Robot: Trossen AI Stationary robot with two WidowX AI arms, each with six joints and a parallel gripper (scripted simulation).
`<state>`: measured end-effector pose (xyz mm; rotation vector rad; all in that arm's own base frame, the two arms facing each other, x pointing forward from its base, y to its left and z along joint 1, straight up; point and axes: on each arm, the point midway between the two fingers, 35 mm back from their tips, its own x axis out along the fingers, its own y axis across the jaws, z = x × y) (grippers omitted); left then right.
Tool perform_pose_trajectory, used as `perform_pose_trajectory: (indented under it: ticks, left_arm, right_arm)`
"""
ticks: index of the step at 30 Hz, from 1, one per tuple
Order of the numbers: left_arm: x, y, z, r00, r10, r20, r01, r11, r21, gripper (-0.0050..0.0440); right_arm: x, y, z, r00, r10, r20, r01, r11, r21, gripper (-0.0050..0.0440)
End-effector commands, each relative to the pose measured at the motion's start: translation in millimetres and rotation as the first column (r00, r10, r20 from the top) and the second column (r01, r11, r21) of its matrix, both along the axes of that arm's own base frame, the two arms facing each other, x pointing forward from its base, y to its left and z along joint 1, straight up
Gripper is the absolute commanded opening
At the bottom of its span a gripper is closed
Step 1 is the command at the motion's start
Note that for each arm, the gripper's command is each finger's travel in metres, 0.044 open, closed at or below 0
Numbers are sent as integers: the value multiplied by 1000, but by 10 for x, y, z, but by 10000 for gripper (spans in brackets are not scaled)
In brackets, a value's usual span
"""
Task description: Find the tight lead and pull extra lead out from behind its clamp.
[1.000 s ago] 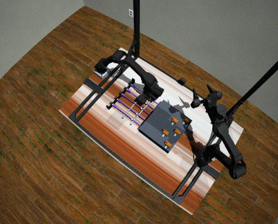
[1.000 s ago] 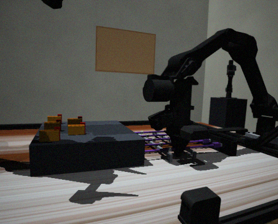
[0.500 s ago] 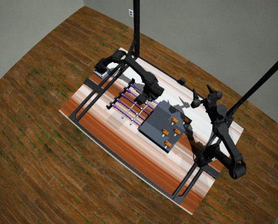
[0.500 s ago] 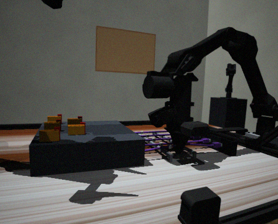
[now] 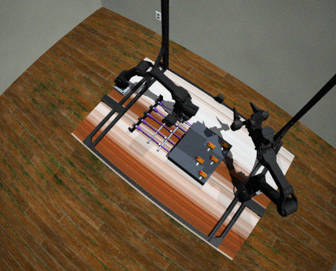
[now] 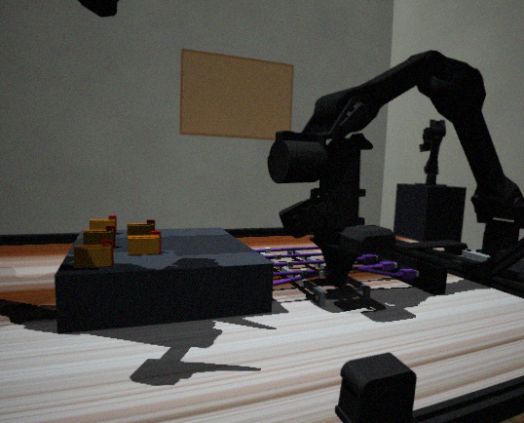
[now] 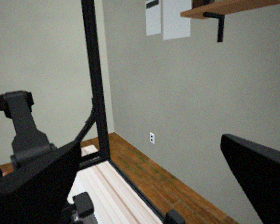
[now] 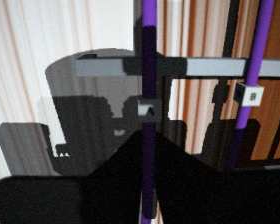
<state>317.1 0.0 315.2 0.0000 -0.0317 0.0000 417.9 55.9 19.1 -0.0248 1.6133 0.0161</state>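
Several purple leads [image 5: 157, 126] run from a black plug rail [image 5: 145, 113] across two grey clamp bars to a dark grey box [image 5: 197, 150]. Several orange handles [image 5: 210, 156] sit on the box, and they also show in the exterior view [image 6: 112, 239]. My right gripper [image 5: 172, 120] is down on the leads, shut on the lead tagged A [image 8: 148, 150], just short of a grey clamp bar [image 8: 191, 66]. Lead B [image 8: 251, 95] runs beside it. My left gripper [image 5: 245, 115] is open and empty, raised in the air beyond the box, with its fingers wide apart in the left wrist view [image 7: 146, 180].
Black frame rails [image 5: 112, 122] border the table on both ends. A small black block [image 5: 219, 98] sits at the table edge and shows near in the exterior view [image 6: 377, 387]. Tall black posts [image 5: 165, 31] rise behind the arms.
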Motion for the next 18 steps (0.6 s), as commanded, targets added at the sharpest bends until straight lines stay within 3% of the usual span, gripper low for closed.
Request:
perform_pose_trajectory:
  ticks: [1, 18]
  left_arm:
    - [-13, 0, 76, 1000, 0, 18, 0, 1000, 0, 440]
    - [-13, 0, 76, 1000, 0, 18, 0, 1000, 0, 440]
  right_arm:
    - [55, 7, 282, 999, 0, 50, 0, 1000, 7, -50]
    - [52, 7, 360, 999, 0, 39, 0, 1000, 5, -50]
